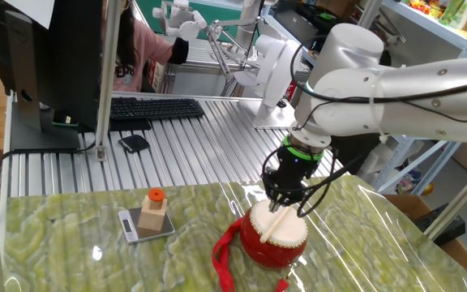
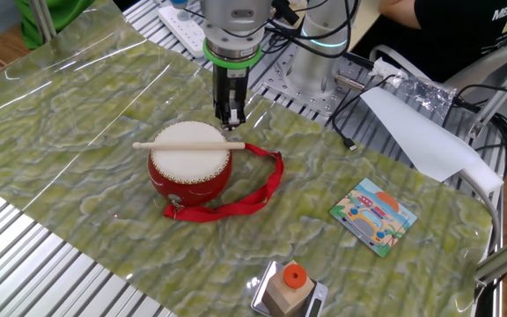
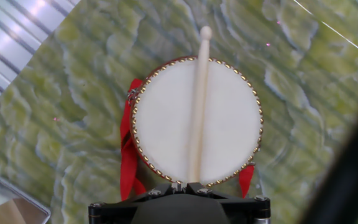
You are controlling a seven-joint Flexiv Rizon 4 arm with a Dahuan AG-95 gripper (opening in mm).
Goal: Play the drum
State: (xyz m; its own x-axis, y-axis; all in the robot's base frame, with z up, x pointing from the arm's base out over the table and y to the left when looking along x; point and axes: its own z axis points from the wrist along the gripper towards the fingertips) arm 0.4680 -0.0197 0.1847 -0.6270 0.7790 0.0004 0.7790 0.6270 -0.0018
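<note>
In one fixed view, my gripper (image 1: 284, 199) hangs just over the far rim of the drum (image 1: 275, 231), which sits on the green table (image 1: 71, 243) with its red ribbon strap (image 1: 224, 258) trailing toward the near edge. My jaws are closed and empty above the butt of a drumstick (image 1: 279, 221) that lies low across the cream skin. The risk I see: the drum is light and unfastened, so a hard or off-centre stroke could skid or tip it. The wooden block (image 1: 154, 212) stands on a small scale (image 1: 146, 225), well apart to one side.

In the other fixed view, the stick runs almost level over the skin, its tip past the opposite rim. If I dip too far once I hold the stick, the shaft may hit the rim instead of the skin, or twist in my narrow hold. A picture card (image 2: 375, 215) lies well clear.

In the hand view, the stick crosses the middle of the skin lengthwise, the head beyond the far edge. The strap loops beside the drum; a sideways drift could snag it.

I see no containers, so nothing is held in any.
</note>
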